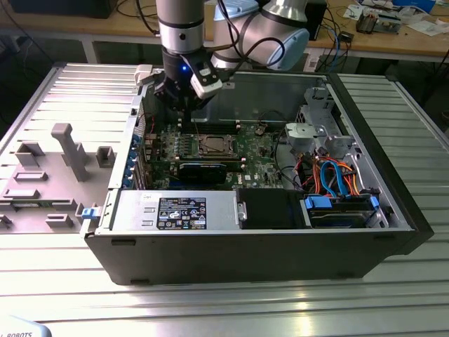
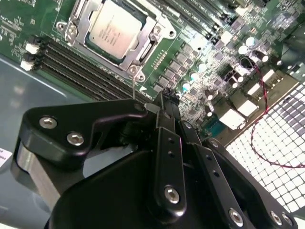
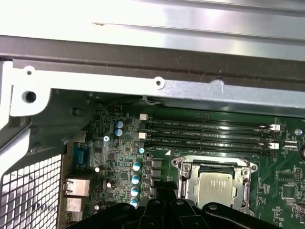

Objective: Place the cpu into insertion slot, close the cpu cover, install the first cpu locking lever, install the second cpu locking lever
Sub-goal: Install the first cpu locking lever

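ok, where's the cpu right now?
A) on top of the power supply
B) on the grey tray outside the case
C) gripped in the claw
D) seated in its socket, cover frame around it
D: in the second wrist view the cpu lies flat in the window of the cpu cover on the green board, apart from the claw.

Exterior view: bright, even overhead light. Glare bands on the ribbed worktop [image 1: 295,305] at 6 o'clock; computer case [image 1: 266,246] interior shaded. Second wrist view: perforated grille [image 2: 271,157] blown out white; end effector [image 2: 162,100] soft, with small highlights. First wrist view: case wall [image 3: 190,19] washed out.
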Robot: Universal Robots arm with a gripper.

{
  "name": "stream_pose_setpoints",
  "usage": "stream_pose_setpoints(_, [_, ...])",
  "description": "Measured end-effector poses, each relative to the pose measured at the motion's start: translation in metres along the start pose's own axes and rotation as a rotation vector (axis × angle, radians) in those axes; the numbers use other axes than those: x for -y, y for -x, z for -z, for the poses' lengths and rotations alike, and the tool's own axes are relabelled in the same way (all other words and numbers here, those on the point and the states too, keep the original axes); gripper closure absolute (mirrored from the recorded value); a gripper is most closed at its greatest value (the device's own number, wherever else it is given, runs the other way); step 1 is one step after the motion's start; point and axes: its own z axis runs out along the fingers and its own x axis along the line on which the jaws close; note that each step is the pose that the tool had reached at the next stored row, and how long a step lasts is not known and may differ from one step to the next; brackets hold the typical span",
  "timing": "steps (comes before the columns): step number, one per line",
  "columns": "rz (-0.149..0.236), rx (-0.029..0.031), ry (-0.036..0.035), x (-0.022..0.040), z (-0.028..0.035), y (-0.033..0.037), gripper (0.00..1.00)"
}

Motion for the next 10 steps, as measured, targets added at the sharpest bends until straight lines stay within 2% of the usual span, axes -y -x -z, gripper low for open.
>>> stream_pose_setpoints(6, [0.005, 0.0015, 0.0001, -0.0073, -0.0002, -0.0002, 0.89])
stream_pose_setpoints(10, [0.008, 0.0122, -0.0007, -0.0104, -0.0003, -0.0013, 0.89])
